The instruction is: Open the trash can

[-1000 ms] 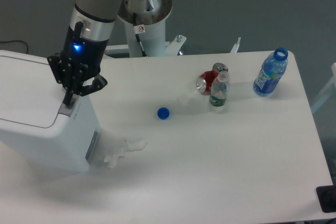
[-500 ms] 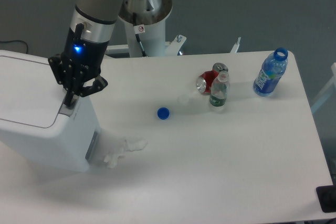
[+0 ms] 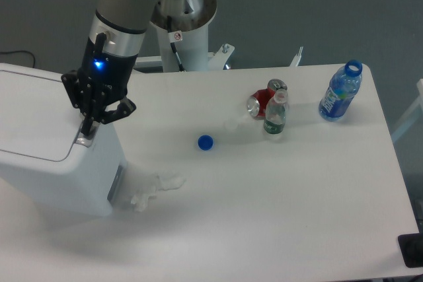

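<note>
White table (image 3: 277,216); trash can (image 3: 46,163); bottles (image 3: 341,92); can (image 3: 261,104); cap (image 3: 205,142); tissue (image 3: 155,187)

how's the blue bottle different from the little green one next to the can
The blue bottle is taller and wider than the green bottle. The blue bottle has an open neck with no cap, while the green bottle is capped in white. The blue bottle stands alone near the table's far right edge; the green bottle stands against the red can. Both are upright.

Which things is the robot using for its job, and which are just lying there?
For the job:
- trash can
- pincer, at the can's grey push panel

Just lying about:
- blue bottle, no cap
- small green bottle
- red can
- blue cap
- crumpled tissue
</note>
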`<state>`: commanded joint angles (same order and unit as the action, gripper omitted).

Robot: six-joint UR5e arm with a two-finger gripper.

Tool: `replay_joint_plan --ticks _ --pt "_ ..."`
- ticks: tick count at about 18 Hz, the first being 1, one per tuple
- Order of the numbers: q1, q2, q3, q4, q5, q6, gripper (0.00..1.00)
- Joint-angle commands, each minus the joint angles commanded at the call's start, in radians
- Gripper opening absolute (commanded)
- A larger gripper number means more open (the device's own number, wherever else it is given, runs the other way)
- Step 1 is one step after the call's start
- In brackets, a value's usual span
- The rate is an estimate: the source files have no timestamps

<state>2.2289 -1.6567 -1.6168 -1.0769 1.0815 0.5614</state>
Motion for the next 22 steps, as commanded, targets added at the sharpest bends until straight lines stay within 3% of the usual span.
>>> replay_joint_plan --ticks 16,18,22 --pt "0.06 0.008 0.089 -0.015 -0.023 -0.005 0.02" --pt "0.074 0.006 0.098 -0.014 -0.025 0.0 0.13" --pt "0.121 0.002 0.101 -0.005 -0.02 0.034 0.62"
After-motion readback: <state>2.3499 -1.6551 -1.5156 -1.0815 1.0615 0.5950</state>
